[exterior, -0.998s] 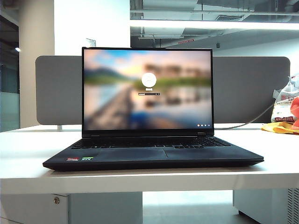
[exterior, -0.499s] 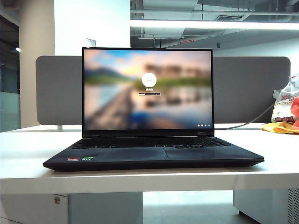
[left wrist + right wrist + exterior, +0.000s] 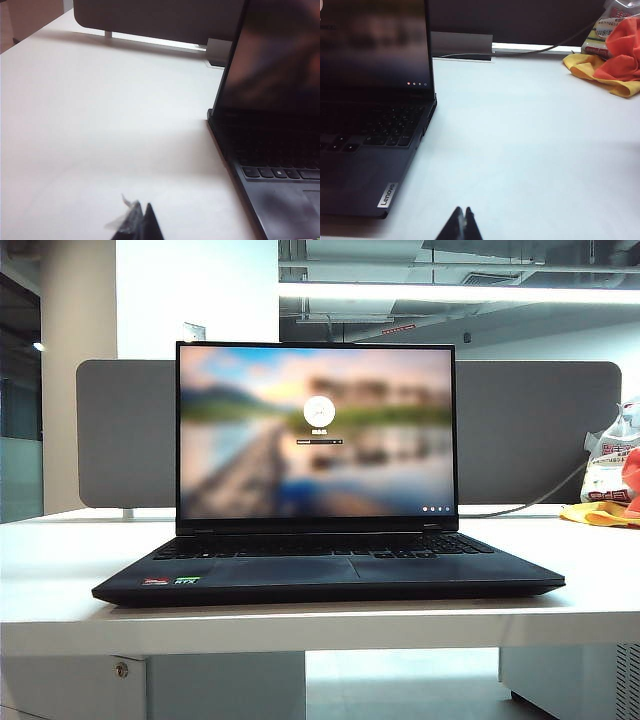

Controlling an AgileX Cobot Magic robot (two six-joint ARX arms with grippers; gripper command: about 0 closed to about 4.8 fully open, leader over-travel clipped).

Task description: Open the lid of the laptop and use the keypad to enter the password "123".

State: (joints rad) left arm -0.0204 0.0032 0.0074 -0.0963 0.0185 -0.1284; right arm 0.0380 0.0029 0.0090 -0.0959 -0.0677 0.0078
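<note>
Thin matte black laptop (image 3: 328, 575) sits centred on the white worktop (image 3: 50, 570), right in front of the grey divider panel (image 3: 125, 430). Lid (image 3: 316, 430) is already up, about vertical, screen lit on a blurred login page with a password field mid-screen. So the opening step reads as done; what's in hand is the typing step, or it's already finished. Can't tell from the field, too small to read.

Keypad (image 3: 325, 547), the low black key rows across the base, is clear, nothing on it. Red and green stickers are on the palm rest at the near left corner.

Left pincer (image 3: 135, 222): off the laptop's left side, low over bare worktop, well clear of the base; tips look clenched, nothing held, a scrap of clear tape on one tip.
Right pincer (image 3: 462, 225): off the laptop's right side, over bare worktop near the front corner with the Lenovo badge; clenched, empty.
Neither shows in the exterior view.

Orange and yellow cloth (image 3: 612, 65) and a plastic bag (image 3: 610, 465) are far right, out of the way.

If digits are still needed: one pincer stays clenched, goes in over the top number row and stabs 1, 2, 3 singly. Keys are tightly packed, so risk is hitting two at once.
</note>
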